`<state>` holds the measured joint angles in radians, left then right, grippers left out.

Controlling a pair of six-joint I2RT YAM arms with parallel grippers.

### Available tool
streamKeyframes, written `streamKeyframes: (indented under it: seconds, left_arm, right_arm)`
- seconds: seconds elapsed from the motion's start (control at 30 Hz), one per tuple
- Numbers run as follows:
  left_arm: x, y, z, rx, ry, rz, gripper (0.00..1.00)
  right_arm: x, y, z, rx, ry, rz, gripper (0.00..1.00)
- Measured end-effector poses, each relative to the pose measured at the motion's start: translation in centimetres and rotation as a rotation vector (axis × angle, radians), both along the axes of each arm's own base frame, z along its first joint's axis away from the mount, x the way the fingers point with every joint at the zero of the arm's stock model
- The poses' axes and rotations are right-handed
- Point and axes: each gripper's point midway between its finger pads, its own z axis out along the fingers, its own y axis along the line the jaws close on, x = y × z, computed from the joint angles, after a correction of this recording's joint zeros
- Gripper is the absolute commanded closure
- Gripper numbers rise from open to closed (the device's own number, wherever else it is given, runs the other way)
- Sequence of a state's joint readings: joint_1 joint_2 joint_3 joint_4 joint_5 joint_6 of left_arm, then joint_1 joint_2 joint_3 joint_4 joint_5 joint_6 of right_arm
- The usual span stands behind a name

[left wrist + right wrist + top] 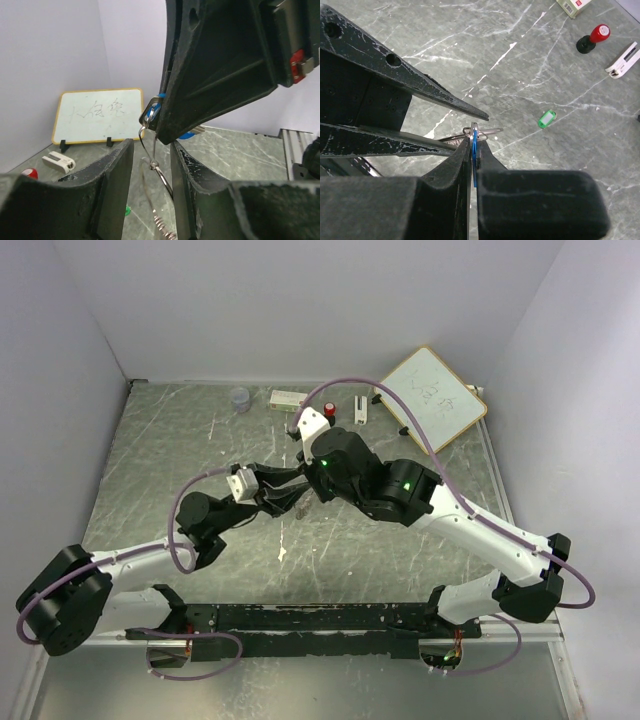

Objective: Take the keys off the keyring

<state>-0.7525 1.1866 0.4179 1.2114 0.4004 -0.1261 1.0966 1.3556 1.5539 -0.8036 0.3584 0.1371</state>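
Both grippers meet above the middle of the table. My right gripper is shut on the blue-headed key, which stands edge-on between its pads. The thin silver keyring loops through the key's top, just past the fingertips. In the left wrist view the keyring hangs down from the blue key between the fingers of my left gripper. These fingers stand apart on either side of the wire. A green key tag lies loose on the table.
At the back of the table stand a small whiteboard, a red-and-black knob, a white clip-like piece, a pale box and a small cup. White walls enclose the table on three sides.
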Motion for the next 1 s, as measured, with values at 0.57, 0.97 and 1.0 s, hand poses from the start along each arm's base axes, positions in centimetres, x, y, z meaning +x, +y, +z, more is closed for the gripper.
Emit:
streamKeyframes:
  seconds: [0.57,0.97,1.0]
  left_arm:
    - [1.6,-0.9,-1.0,0.033,-0.005,0.171,0.56]
    - [1.9,-0.3,-0.7,0.022,-0.019,0.224,0.56]
    - [1.9,-0.2,-0.6,0.021,-0.021,0.225,0.57]
  right_arm:
    - [-0.1,0.2,0.1,0.006,-0.001,0.005,1.0]
    - [0.0,0.2,0.2,0.008,-0.004,0.007,1.0]
    - [0.0,0.2,0.2,0.008,-0.005,0.007,1.0]
